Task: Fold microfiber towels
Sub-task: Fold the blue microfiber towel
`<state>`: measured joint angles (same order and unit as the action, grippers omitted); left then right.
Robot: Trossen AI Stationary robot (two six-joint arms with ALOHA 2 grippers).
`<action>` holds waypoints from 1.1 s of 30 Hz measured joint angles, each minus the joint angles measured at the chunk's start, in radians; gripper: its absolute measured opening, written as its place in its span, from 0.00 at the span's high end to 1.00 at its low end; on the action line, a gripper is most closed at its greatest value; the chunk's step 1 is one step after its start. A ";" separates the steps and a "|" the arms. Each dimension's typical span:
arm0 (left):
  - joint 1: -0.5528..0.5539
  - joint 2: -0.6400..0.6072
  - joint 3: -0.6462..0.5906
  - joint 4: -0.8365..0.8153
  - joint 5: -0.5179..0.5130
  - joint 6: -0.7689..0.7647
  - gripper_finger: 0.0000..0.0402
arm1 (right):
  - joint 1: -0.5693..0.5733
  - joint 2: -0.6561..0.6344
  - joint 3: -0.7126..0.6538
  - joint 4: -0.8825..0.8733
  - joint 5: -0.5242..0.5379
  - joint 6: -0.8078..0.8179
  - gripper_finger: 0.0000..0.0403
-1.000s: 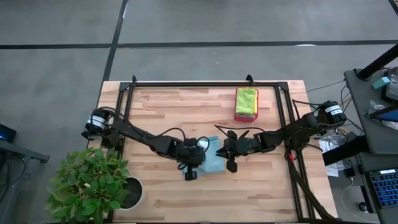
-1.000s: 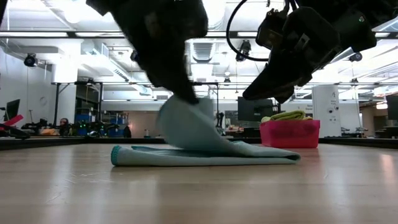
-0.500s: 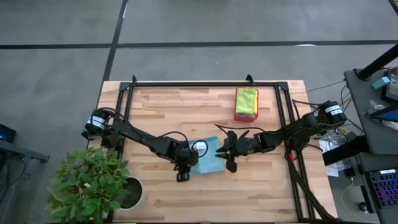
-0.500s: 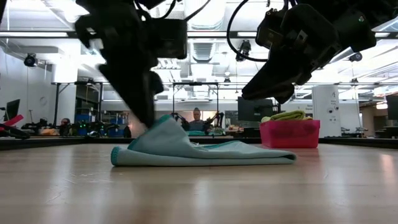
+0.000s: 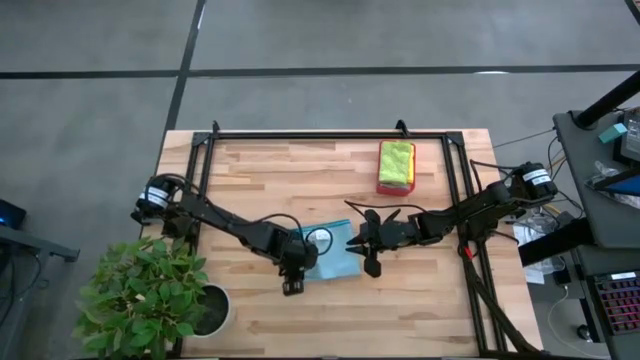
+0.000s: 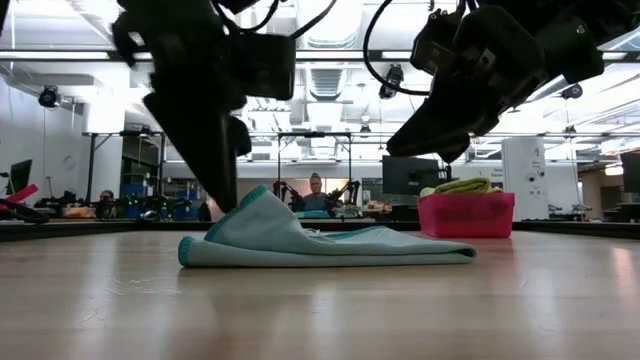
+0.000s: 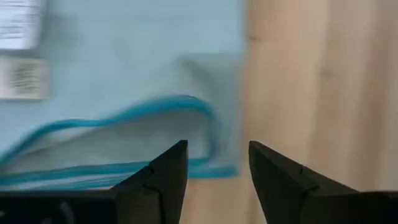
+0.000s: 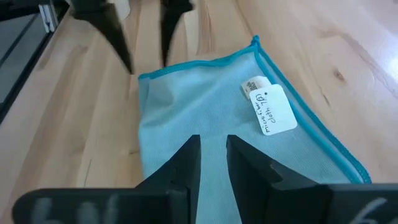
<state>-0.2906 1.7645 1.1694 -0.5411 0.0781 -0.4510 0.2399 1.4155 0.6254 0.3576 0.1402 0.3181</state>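
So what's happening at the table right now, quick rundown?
Left gripper open, empty, at light blue towel's edge. Right gripper hovers above towel, slightly parted, empty. Towel folded over on table. Nothing in the way.

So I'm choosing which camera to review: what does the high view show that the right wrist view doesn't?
Only the high view shows the tray holding green and yellow towels, the plant, and both arms whole, the right gripper at the blue towel's edge.

Only the right wrist view shows the writing on the white tag on the blue towel.

Both show the blue towel lying on the table, with the left gripper open at its far edge, holding nothing.
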 joint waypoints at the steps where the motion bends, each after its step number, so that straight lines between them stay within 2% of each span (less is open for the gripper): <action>1: 0.000 0.000 -0.003 0.000 -0.032 -0.020 0.62 | 0.000 0.000 0.000 0.000 0.000 -0.003 0.83; 5: 0.000 0.000 -0.018 0.025 -0.058 -0.063 0.62 | 0.000 0.000 0.000 0.000 0.001 -0.006 0.83; 11: -0.006 0.000 -0.072 0.185 -0.062 -0.059 0.65 | 0.000 0.000 0.000 0.000 0.002 -0.018 0.82; 13: -0.010 0.000 -0.084 0.172 -0.064 -0.060 0.71 | 0.000 0.000 0.000 0.000 0.002 -0.018 0.83; 17: -0.019 0.000 -0.091 0.103 -0.058 -0.066 0.94 | 0.000 0.000 0.000 0.000 0.002 -0.017 0.84; 18: -0.020 0.000 -0.091 0.089 -0.050 -0.067 0.97 | 0.000 0.000 0.000 0.000 0.002 -0.017 0.84; 25: -0.033 0.000 -0.090 0.037 0.026 -0.021 0.97 | 0.000 0.000 0.000 0.000 0.021 -0.015 0.84; 33: -0.024 -0.010 -0.083 0.034 0.022 -0.086 0.98 | 0.000 0.000 0.000 0.000 0.021 -0.015 0.83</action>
<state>-0.3141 1.7547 1.0866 -0.5075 0.0996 -0.5371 0.2398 1.4155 0.6254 0.3575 0.1612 0.3036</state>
